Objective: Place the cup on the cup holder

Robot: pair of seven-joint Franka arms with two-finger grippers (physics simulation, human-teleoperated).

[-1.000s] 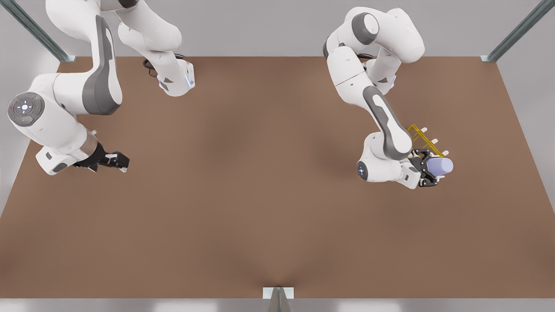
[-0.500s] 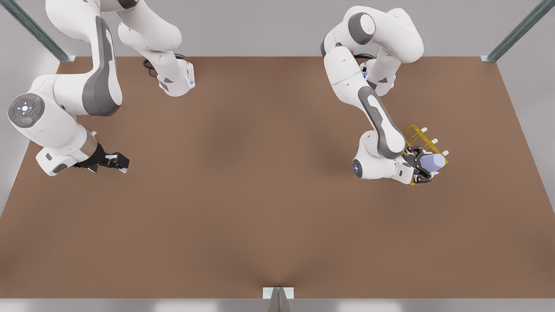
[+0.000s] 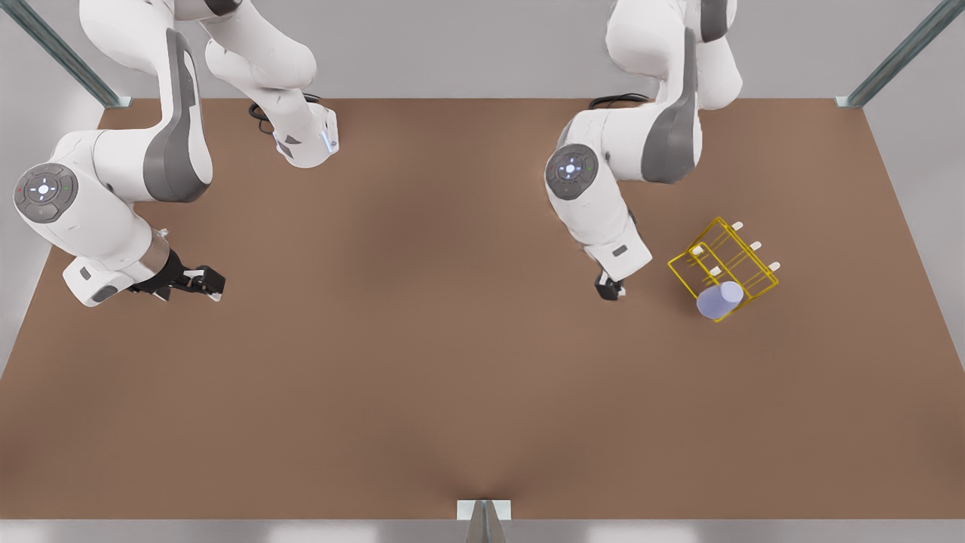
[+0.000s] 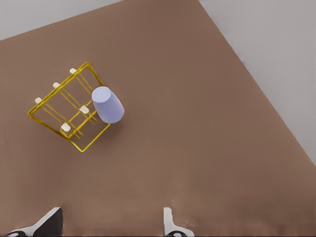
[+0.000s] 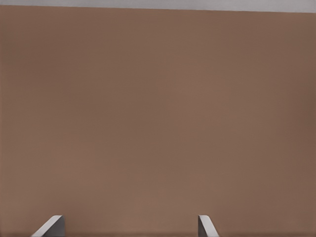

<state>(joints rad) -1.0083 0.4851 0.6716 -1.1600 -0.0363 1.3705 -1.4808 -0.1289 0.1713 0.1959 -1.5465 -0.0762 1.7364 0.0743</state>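
Observation:
The lavender-blue cup sits mouth-down and slightly tilted on the near corner of the yellow wire cup holder. Nothing is holding it. Several white-tipped pegs stand bare beside it. My left gripper hangs open above the table, off the rack toward the front view's left and clear of the cup. My right gripper waits open over bare table at the front view's far left.
The brown table stretches wide between the two arms. Metal frame posts stand at the back corners, and a bracket sits at the middle of the front edge. The arm bases are at the back.
My left gripper has let go of the cup and pulled away toward the front view's left, its arm folding back. The cup stays on the rack. The right arm has not moved.

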